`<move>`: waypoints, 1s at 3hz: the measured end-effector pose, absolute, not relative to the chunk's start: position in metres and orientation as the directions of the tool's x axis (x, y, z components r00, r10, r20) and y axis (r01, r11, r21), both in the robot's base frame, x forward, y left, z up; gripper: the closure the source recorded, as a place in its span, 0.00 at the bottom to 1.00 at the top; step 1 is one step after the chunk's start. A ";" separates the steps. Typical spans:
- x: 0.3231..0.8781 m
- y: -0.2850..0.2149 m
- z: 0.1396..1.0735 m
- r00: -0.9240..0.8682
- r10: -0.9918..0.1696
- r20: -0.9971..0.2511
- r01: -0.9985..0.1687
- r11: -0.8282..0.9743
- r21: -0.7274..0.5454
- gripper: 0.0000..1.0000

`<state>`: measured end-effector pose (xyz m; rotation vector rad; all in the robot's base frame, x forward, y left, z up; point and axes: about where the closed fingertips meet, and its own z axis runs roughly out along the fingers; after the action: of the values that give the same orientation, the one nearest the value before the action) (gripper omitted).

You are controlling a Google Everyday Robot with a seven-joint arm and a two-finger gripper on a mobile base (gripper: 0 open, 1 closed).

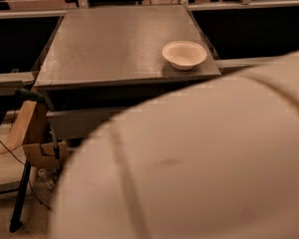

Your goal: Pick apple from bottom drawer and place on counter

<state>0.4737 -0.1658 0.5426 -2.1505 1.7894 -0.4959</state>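
Camera view: the arm casing (189, 168) fills the lower frame and hides the gripper, apple and bottom drawer, so the grasp state cannot be told. The counter (114, 39) carries a bowl (184, 54) near its front right corner. Judged step: the lift away from the drawer; the next move requires the apple to be secured.

The arm (199, 163) blocks the view — bottom drawer, apple, gripper unseen

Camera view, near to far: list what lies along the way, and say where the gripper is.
Robot arm's white casing → grey drawer front → counter front edge → cream bowl standing on the counter. The gripper, the apple and the bottom drawer are not in view; the casing fills the lower part of the picture.
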 end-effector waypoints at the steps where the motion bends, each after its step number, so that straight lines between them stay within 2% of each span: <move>1: 0.428 -0.199 0.544 0.057 -0.975 0.213 -0.906 -0.140 -0.400 1.00; 2: 0.389 -0.230 0.555 -0.017 -0.961 0.277 -0.912 -0.098 -0.398 1.00; 3: 0.381 -0.243 0.556 -0.049 -0.959 0.280 -0.915 -0.069 -0.398 1.00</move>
<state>0.3805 -0.2431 0.5559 -2.1024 2.0796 -0.7557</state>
